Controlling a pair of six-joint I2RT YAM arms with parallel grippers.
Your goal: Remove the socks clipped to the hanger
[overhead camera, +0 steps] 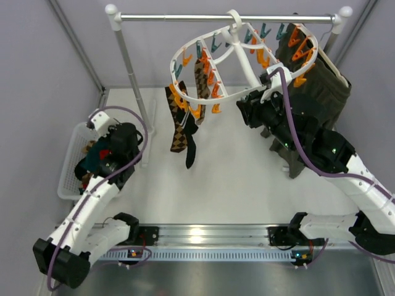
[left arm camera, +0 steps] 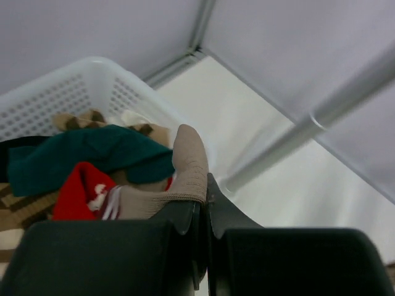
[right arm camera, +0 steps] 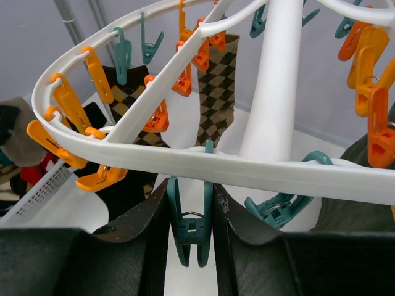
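L side: my left gripper [left arm camera: 205, 198] is hanging over the white basket [left arm camera: 92, 71] at the left edge of the table [overhead camera: 234, 179]. Its fingers are clenching tight, w/ the edge of a plain brown sock [left arm camera: 188, 163] pinched at the tips, as far as the wrist view shows. The sock is extending beyond the tips toward the basket's contents. In the basket, a teal sock [left arm camera: 86, 154] and a red-and-white sock [left arm camera: 80, 192] are lying just beside the held one, on argyle fabric.

R side: my right gripper [right arm camera: 191, 185] is reaching up under the near rim of the hanger [right arm camera: 185, 163], which is hanging by its hook from the rail [overhead camera: 228, 18]. Its fingers [right arm camera: 148, 222] are gripping a teal clip [right arm camera: 190, 237], one pressing each flank, directly below the rim.

Remaining socks: argyle socks [overhead camera: 179, 135] are dangling from teal clips and a black sock [overhead camera: 191, 148] from an orange one on the ring's far-left arc. They are hanging well apart from the R fingers, across the crossbars.
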